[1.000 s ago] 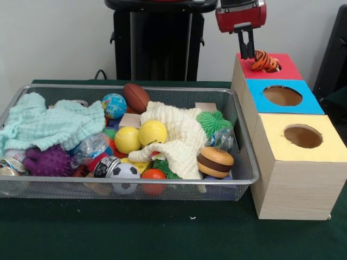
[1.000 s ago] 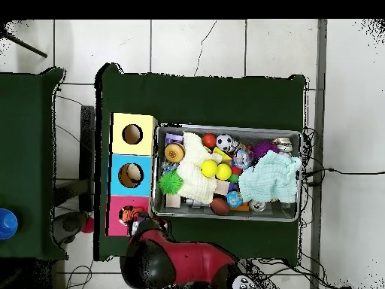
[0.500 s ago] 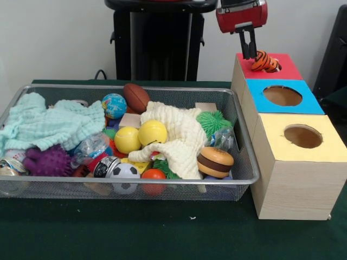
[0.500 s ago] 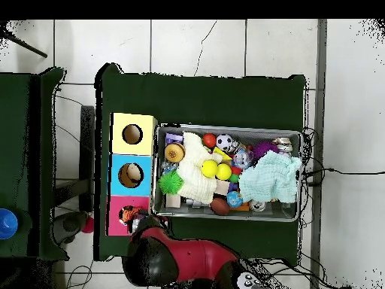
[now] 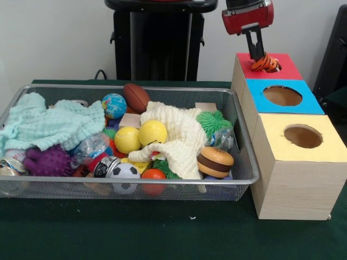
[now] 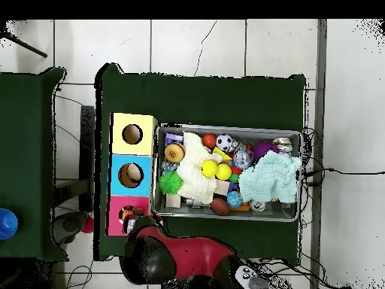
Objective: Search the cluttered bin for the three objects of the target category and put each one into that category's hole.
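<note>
Gripper (image 5: 256,53) fingers together just above the tiger plush (image 5: 265,63) over the red hole (image 5: 269,66); open air around.

Dark green table (image 5: 162,233) across the lower frame in the front view. Directly on it: silver wire-mesh bin (image 5: 238,181), wide and shallow, at centre-left; row of three light wooden boxes just beside its right end, yellow-faced box (image 5: 295,181) lowest, blue-faced box (image 5: 282,96) in the middle, red-faced box (image 5: 284,67) at upper right. Small pale speck (image 5: 192,218) on the cloth below the bin.
</note>
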